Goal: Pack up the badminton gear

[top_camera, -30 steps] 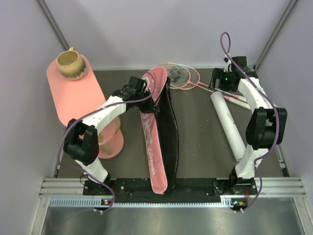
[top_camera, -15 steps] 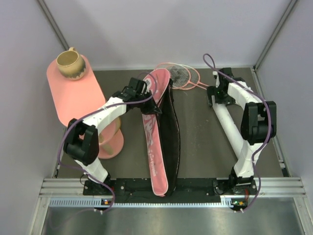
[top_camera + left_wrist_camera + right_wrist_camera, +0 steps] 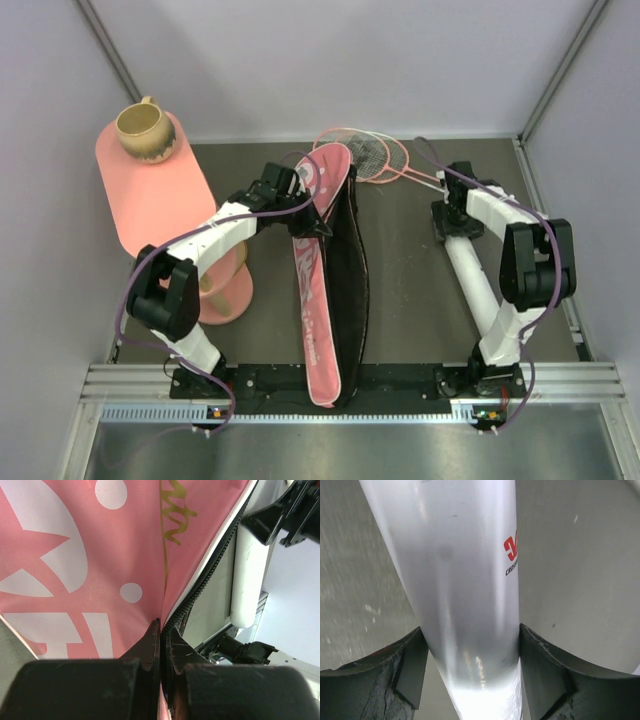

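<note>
1. Bench (image 3: 410, 280): dark and flat, it carries all the gear between the two arms.
2. Pink "SPORT" bag (image 3: 312, 290): it lies lengthwise down the middle of the bench, wide end far. It is unzipped, with the black inside showing. The left claw (image 3: 161, 625) is pinched together on the pink flap's edge beside the zipper, near the wide end.
3. Pink tiered table (image 3: 150, 200): it stands at the left, beside the left arm.
4. White tube (image 3: 475, 285): it lies on the right side of the bench, well apart from the bag. The right claw (image 3: 470, 645) straddles its far end, one finger pressed to each side.
5. Two pink-framed rackets (image 3: 365, 155): their heads overlap at the far edge, just beside the bag's wide end.
6. Tan mug (image 3: 145, 130): it stands upright on the far end of the tiered table's top.
</note>
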`<state>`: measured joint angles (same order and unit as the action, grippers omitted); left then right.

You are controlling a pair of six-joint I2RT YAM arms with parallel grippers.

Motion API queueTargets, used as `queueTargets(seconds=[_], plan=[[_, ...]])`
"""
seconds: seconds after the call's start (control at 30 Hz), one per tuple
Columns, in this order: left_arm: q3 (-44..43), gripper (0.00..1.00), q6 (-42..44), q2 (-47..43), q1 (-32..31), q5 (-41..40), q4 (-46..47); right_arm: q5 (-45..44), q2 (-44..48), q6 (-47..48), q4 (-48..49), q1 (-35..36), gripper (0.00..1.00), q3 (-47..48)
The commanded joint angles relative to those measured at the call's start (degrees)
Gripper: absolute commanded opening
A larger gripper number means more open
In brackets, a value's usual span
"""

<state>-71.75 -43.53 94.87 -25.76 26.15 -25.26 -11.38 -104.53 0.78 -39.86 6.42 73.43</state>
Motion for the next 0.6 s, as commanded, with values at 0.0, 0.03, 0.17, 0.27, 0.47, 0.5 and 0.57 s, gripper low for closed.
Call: queueTargets(seconds=[0.0,0.03,0.17,0.27,0.47,0.5,0.57], plan=[[0.11,0.00,-1.12,-2.85,0.18,3.82,2.93,-0.84,8.10,-0.34,-2.24,2.54,0.52,-6.18],[0.03,0.00,-0.95,-2.85,0.18,3.73,3.02,-0.84,10.12,-0.34,-2.42,3.85,0.51,-8.11],[-0.33,0.00,-0.51,-3.02,0.18,3.64,2.40,-0.67,13.30,-3.06,-2.95,4.92,0.58,-10.94],[-0.32,0.00,-0.51,-3.03,0.18,3.47,2.41,-1.10,13.83,-3.41,-2.86,4.92,0.73,-8.84],[-0.50,0.00,-0.07,-2.32,0.27,3.12,2.32,1.62,8.58,-3.50,-2.68,4.92,0.84,5.30],[-0.50,0.00,0.11,-2.32,0.27,3.12,2.32,1.79,7.16,-2.98,-2.42,5.01,0.84,10.11],[-0.68,0.00,0.63,-2.50,0.36,3.20,2.32,1.45,3.48,-1.13,-2.33,4.75,0.85,15.23]])
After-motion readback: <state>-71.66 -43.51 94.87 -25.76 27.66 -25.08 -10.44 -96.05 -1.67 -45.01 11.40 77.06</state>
